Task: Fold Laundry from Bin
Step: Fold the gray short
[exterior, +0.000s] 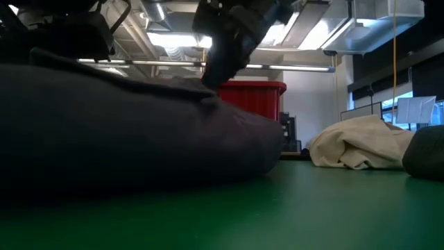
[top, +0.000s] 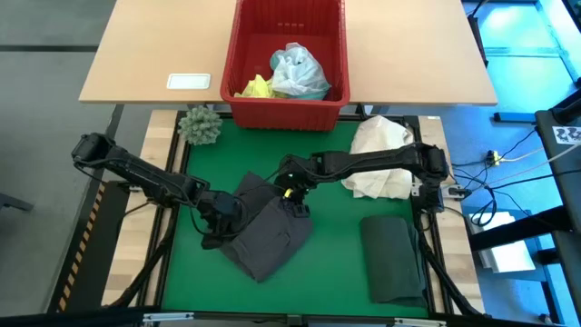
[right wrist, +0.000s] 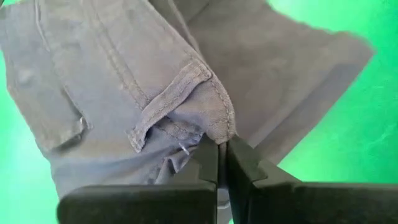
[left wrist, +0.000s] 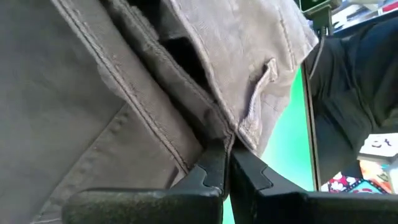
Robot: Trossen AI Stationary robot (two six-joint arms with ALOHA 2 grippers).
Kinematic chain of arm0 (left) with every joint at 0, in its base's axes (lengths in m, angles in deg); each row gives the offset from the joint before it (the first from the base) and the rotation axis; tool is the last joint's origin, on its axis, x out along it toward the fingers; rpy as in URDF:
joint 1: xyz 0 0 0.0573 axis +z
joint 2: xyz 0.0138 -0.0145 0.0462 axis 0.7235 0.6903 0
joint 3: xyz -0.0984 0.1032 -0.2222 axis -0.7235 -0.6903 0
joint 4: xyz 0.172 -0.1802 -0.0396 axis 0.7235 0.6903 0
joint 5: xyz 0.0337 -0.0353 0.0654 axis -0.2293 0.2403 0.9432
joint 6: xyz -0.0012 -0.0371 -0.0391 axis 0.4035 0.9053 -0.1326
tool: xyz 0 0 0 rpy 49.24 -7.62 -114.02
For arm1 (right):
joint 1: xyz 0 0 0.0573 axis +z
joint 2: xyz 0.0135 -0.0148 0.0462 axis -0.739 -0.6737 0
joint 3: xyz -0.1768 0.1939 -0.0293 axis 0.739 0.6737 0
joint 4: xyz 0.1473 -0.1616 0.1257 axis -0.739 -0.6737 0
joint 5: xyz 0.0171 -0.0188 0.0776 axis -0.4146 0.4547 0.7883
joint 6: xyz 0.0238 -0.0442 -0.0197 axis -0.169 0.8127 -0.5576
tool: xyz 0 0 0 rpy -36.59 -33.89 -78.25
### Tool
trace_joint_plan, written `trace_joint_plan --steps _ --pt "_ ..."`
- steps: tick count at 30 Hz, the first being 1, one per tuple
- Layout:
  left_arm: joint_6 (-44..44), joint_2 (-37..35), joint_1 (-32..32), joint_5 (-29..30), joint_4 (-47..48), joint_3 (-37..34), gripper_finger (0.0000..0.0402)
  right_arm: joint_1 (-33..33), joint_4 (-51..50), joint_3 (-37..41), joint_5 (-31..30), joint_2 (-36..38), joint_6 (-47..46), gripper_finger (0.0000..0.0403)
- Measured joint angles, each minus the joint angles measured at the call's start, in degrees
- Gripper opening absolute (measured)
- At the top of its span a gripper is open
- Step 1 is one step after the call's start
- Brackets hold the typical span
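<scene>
Between my two grippers lies the grey garment (top: 269, 234), spread on the green mat (top: 336, 272). My left fingers are clenched on a seamed edge of the garment (left wrist: 211, 127); my right fingers are pinched on a stitched hem corner (right wrist: 211, 121). My right hand sits near the cloth's far edge and my left at its left side, so the bulk of it lies toward me, and I judge the next fold must carry that edge over it. Beyond my hands stands the red bin (top: 288, 109), holding the yellow (top: 256, 88) and pale turquoise (top: 298, 73) pieces. A dark green garment (top: 393, 257) lies folded beside my right arm.
</scene>
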Motion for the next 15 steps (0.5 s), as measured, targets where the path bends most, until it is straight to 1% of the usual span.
trace_joint_plan --steps 8,15 --pt "0.0 0.0 -0.3 1.5 1.5 0.1 0.0000 0.2 -0.3 0.0 -4.1 4.5 -3.1 0.0005" --pt "0.0 -0.1 -0.3 2.1 1.8 0.1 0.0000 0.1 -0.4 0.1 -7.1 4.1 -4.7 0.0004"
